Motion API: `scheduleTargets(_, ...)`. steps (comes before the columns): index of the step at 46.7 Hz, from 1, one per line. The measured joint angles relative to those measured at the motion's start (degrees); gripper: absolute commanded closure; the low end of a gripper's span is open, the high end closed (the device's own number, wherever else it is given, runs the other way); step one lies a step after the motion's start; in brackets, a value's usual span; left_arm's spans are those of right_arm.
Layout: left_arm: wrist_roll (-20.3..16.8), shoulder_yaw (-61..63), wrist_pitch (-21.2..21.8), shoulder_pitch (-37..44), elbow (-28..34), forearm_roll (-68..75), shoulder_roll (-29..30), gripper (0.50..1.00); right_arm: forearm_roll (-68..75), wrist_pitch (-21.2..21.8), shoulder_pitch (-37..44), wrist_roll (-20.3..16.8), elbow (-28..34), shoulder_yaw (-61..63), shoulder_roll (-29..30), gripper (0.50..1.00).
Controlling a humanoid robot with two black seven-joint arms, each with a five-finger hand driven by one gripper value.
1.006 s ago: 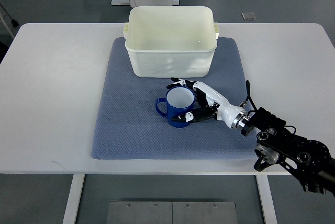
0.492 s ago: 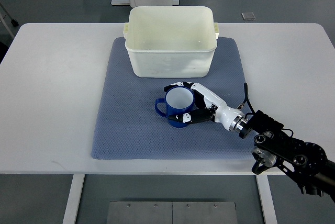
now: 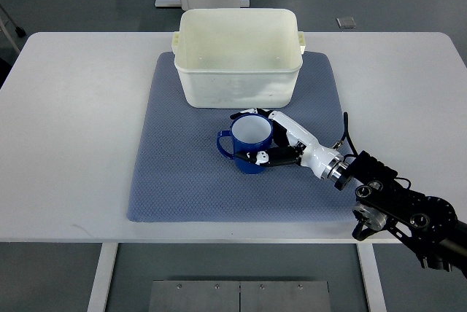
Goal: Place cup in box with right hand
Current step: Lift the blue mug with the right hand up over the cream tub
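Partly hidden by the right hand (image 3: 271,139), the blue cup (image 3: 249,142) is starting to lift off the grey mat (image 3: 175,166), just before the white box (image 3: 238,55); fingers (image 3: 257,157) wrap its sides.

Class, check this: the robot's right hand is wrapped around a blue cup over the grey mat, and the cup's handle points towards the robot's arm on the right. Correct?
Not quite. The top view shows the right hand around the blue cup over the grey mat, but the cup's handle sticks out to the picture's left, away from the arm.
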Motion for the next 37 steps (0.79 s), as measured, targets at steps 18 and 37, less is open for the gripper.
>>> scheduleTargets(18,0.00,0.00,0.00,0.00,-0.02,0.00,0.00,0.500,1.54,0.88,6.17,-0.11,7.61,1.62,-6.11,1.000)
scheduleTargets(37,0.03,0.00,0.00,0.00,-0.01,0.00,0.00,0.500,9.26,1.74,16.87,-3.82,8.23,2.60,-9.27,1.000)
